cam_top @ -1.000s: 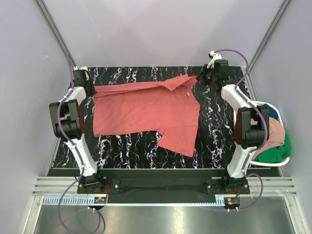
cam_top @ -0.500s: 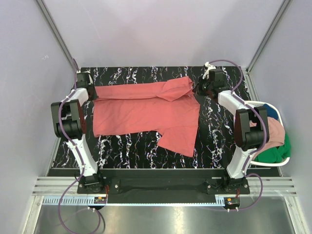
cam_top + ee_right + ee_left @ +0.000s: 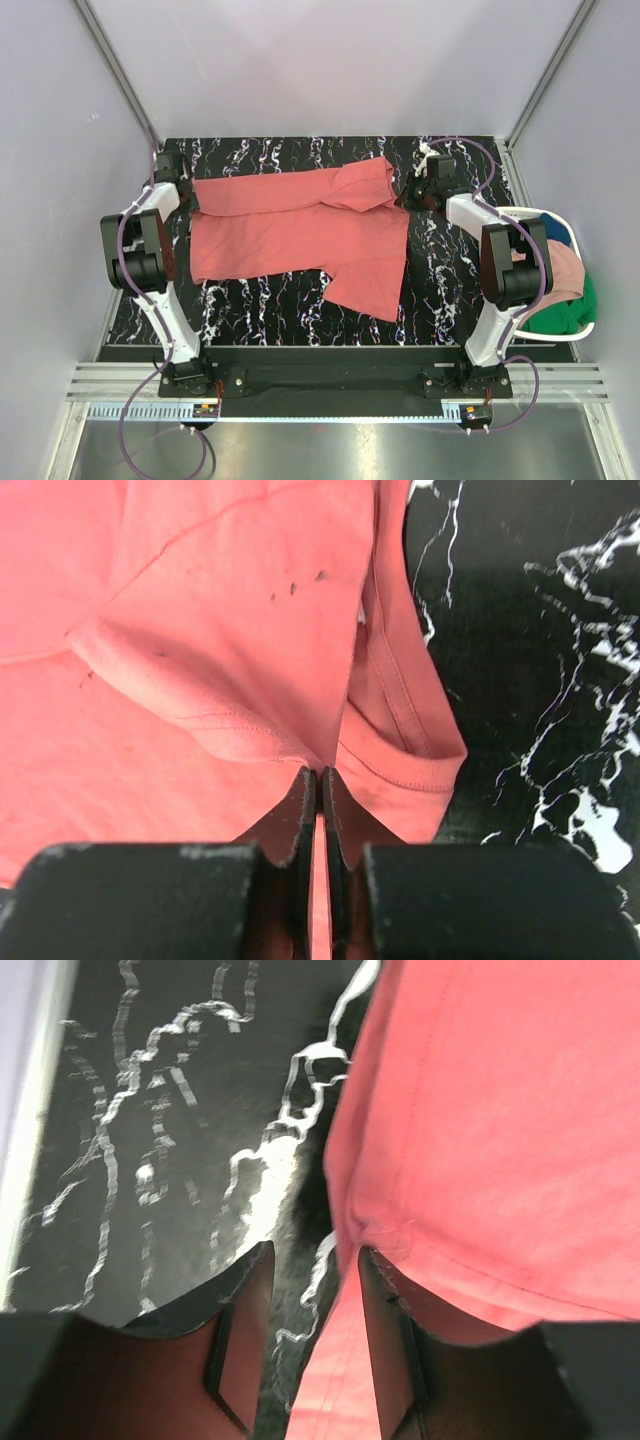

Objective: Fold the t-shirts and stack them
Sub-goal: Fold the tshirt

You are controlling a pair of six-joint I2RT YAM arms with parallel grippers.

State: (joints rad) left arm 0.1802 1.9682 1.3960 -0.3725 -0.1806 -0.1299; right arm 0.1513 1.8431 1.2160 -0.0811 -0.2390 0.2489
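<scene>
One second on, brings far edge of coral-red shirt (image 3: 300,225) nearer, doubled over; clamps right gripper (image 3: 320,780) on the fold; holds left gripper (image 3: 312,1260) parted at the corner. Nearly lays first fold.

Kind of place: robot lab, closed test cell.
Walls: plain pale panels (image 3: 320,60) shutting in the far, left and right sides.
Frame: bare metal bars (image 3: 106,55) running up the far corners.
Work surface: black table (image 3: 260,300) with white marbling, filling the cell.
Machines: two arms (image 3: 165,315) bolted side by side on a slotted metal rail (image 3: 100,385) at the near edge.
Wiring: purple cables (image 3: 121,432) looping loose by the bases.
</scene>
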